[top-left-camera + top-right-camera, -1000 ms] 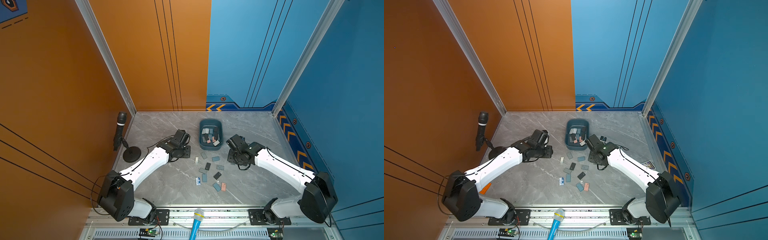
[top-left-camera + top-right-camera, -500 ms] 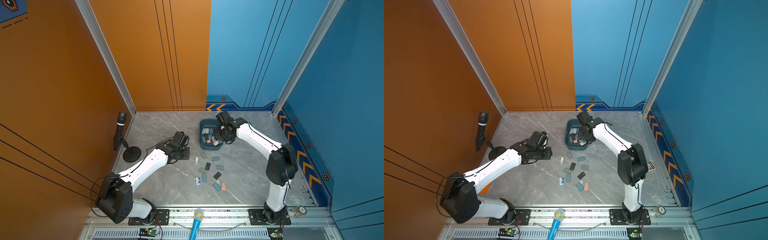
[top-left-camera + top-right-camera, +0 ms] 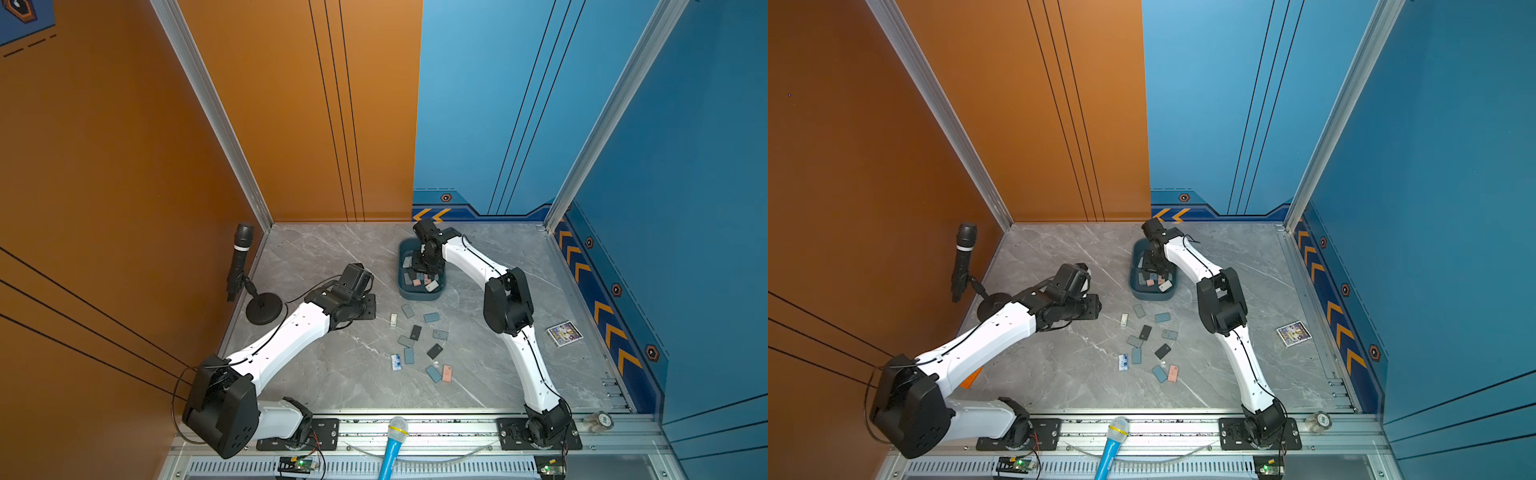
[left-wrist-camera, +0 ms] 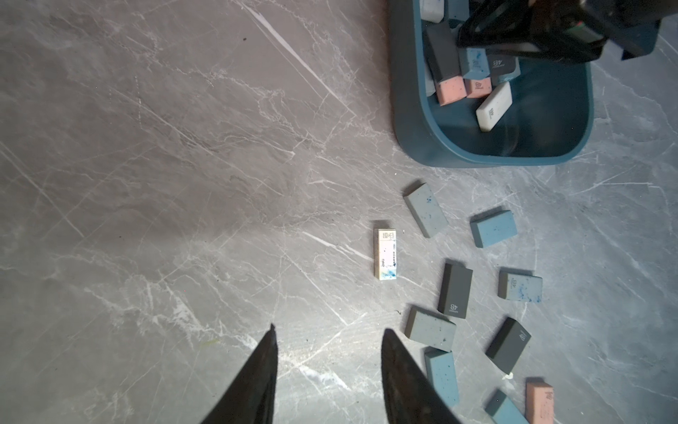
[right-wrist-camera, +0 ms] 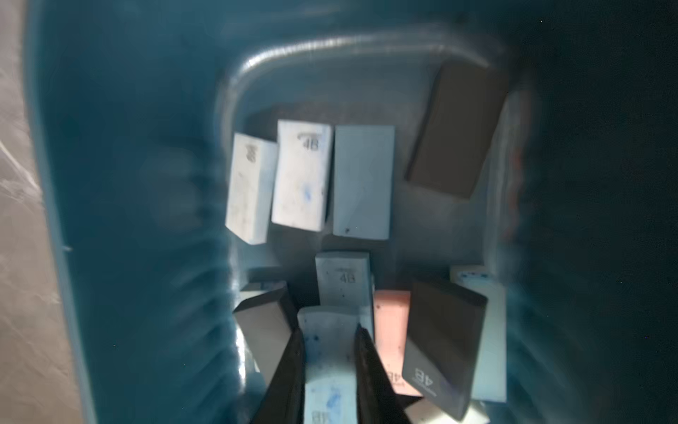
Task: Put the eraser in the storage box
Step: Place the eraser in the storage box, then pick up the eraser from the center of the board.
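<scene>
Blurred all through the right wrist view; little readable inside the storage box (image 5: pixel 128 183) beyond block shapes and a few "4B" stamps. Closed there against both long sides of a pale blue eraser (image 5: pixel 329 370): the right gripper (image 5: pixel 330 330). Cut off at the frame edge, that eraser's lower end; impossible to tell whether resting on the pile beneath. Hidden in both top views behind the black wrist: the fingertips and much of the box's inside.

Right arm (image 3: pixel 469 259): based near right, elbow raised, forearm stretched to far centre, wrist bent steeply down into the box. Left arm (image 3: pixel 291 332): based near left, reaching low toward centre, ending left of the box. Left gripper (image 4: pixel 330 330): fingers apart, nothing between, over bare table (image 4: pixel 183 183).

Scattered just near of the box, between the arms: loose erasers (image 3: pixel 415 332), with a white eraser (image 4: pixel 386 254) on their left side. Open marble left of these. Near the right edge, a card (image 3: pixel 564 333); by the left wall, a microphone stand (image 3: pixel 262 307).
</scene>
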You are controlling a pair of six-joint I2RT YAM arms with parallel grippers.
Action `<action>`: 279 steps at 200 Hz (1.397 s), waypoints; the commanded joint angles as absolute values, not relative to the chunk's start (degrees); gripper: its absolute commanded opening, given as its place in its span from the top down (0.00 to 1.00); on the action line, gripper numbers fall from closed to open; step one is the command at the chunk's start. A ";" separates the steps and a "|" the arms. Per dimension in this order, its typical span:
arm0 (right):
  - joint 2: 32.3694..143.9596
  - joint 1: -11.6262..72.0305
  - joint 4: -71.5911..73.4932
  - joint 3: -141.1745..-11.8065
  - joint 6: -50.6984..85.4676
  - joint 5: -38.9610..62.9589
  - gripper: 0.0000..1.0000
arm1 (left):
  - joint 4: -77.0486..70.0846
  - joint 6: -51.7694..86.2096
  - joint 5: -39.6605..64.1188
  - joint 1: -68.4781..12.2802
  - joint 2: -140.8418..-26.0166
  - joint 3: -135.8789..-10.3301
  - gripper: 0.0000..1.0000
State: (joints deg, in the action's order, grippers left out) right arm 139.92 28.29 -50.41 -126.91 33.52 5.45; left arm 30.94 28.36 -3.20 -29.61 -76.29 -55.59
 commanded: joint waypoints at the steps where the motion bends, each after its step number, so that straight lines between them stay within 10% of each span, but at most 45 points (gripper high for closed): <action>1: 141.26 28.32 -52.79 -128.76 34.10 6.97 0.68 | 31.24 28.81 -3.16 -28.90 -74.88 -54.45 0.53; 64: 134.29 29.08 -53.21 -127.01 33.93 1.81 0.40 | 29.36 28.83 -1.43 -27.99 -73.67 -53.67 0.53; 279: 97.64 39.02 -36.32 -87.38 40.83 -6.49 0.32 | 33.66 29.87 -3.94 -35.92 -76.16 -52.34 0.46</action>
State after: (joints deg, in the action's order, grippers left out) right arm 101.38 38.35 -41.10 -92.16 38.87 -4.86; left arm 29.58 28.56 -1.58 -34.98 -75.99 -51.44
